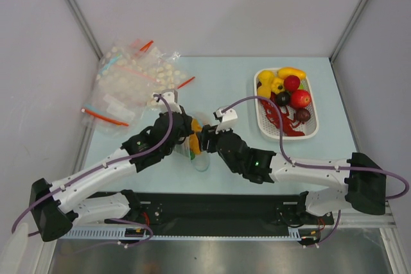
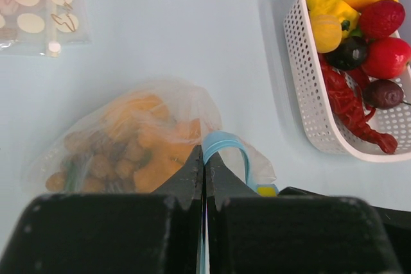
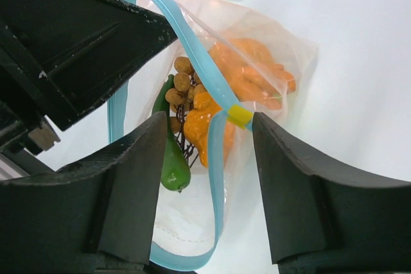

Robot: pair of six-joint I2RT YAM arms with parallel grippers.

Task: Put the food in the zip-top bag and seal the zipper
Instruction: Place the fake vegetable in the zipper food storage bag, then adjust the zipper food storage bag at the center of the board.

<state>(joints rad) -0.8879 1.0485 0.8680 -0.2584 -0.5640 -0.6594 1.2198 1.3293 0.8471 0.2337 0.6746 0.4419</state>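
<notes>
In the middle of the pale table (image 1: 225,81), the left gripper (image 1: 185,134) and the right gripper (image 1: 207,139) met nose to nose over the zip-top bag (image 1: 200,161). From above the bag showed only as a clear bulge with an orange patch between the black fingers, and both grips were hidden.

The left wrist view supplied the first grip. Its fingers were pressed together on the zipper (image 2: 226,140), the light blue strip rising out of the seam between them and looping over the bag's mouth. Orange and brown food (image 2: 138,149) was blurred behind the plastic.

The right wrist view supplied the other. Its jaws stood apart, straddling the strip, with the yellow slider (image 3: 240,115) just beside one finger (image 3: 302,178) and not clamped. Whether the slider touched that finger could not be told. Only this view showed the mouth gaping, and inside lay an orange piece, a brown knobbly cluster and a green pod-like piece (image 3: 173,165).

More food, in yellow, red and dark colours, lay in the white tray (image 1: 310,134) to the right, well apart from the bag. A heap of other bags (image 1: 131,81) lay at the far left.
</notes>
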